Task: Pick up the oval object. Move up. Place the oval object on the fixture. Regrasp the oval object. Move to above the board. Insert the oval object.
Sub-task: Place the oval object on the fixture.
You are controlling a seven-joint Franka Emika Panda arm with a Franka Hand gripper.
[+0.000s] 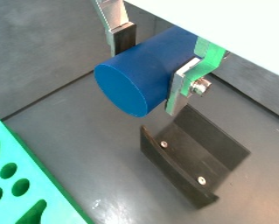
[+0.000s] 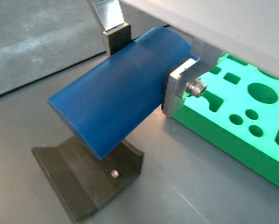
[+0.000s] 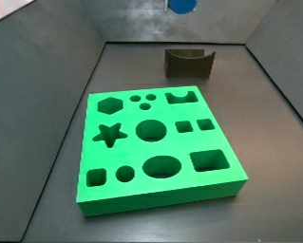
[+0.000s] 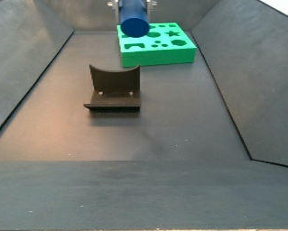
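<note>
Silver fingers (image 1: 186, 80) clamped on oval object (image 1: 144, 73) — blue peg held crosswise in gripper (image 1: 151, 54), high in air. Fixture (image 1: 195, 153) on floor directly below, notch empty. Board (image 3: 159, 148) nearby. Best approach: descend slowly, align peg with notch — release only once seated.

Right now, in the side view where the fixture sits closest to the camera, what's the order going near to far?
Fixture → board. The claw holds the peg in the air above, so it has no clear place in that order.
</note>
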